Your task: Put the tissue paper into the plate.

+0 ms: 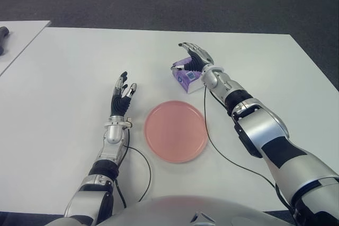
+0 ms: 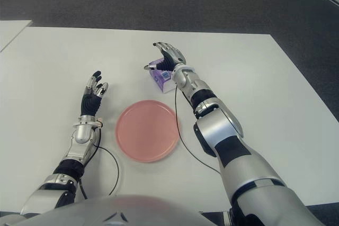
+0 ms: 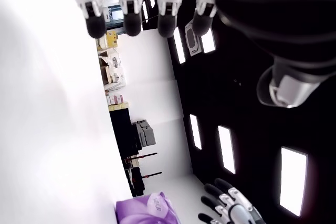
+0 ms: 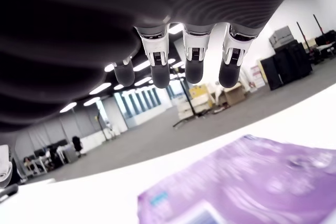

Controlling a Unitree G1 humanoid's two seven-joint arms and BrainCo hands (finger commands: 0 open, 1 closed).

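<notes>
In your eye views, the right hand [image 1: 194,60] hovers spread over the purple tissue pack [image 1: 185,76], which lies on the white table [image 1: 79,67] just beyond the pink plate [image 1: 176,130]. The left hand [image 1: 122,98] shows left of the plate, fingers extended, holding nothing. In your right wrist view, the fingertips [image 4: 194,69] hang clear above the pack.

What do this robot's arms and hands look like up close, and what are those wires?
Both arms are glossy silver shells with black joints and panels. The left hand and right hand have a silver wrist cuff and slim silver and black fingers with dark rounded tips and a small printed label. A thin black cable loops from each arm across the white table.
</notes>
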